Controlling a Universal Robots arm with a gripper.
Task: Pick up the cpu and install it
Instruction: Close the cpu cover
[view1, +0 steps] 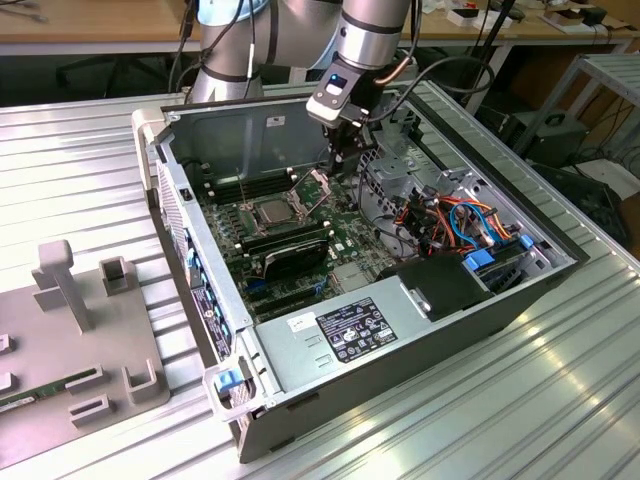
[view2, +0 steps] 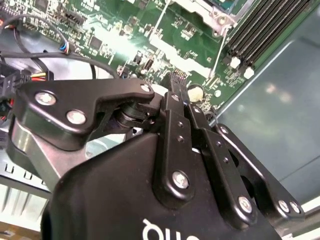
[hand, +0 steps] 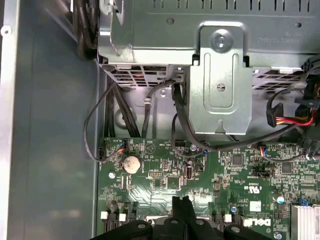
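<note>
Ribbed aluminium bench (view1: 480, 400), open computer case (view1: 400, 390) lying on its side on it. On the exterior view's left, on the bench, a grey holder tray (view1: 60, 330) with a green memory stick (view1: 20, 400) in one slot. Nearest inside the case: power supply (view1: 345, 330). Behind it the green motherboard (view1: 340, 235). The cpu (view1: 272, 212) lies flat in its socket, silver top up; the socket's metal hold-down frame (view1: 318, 180) stands tilted open just beyond it, so the chip looks placed but not yet clamped. Claw (view1: 340, 160) hangs over the board just past that frame, apart from the chip; in both wrist views its fingers (view2: 172, 125) are pressed together, clenched on nothing that I can see. Orange and blue cables (view1: 460, 215) bunch on the exterior view's right, near the claw. Arm (view1: 375, 30) rises behind. Risks, as I judge them: the clenched tip sits close to the raised frame and its thin wire levers, so a sideways slip could snag one, nudge the unclamped chip and bend socket pins; a low pass could scrape board parts or hook a loose cable.
</note>
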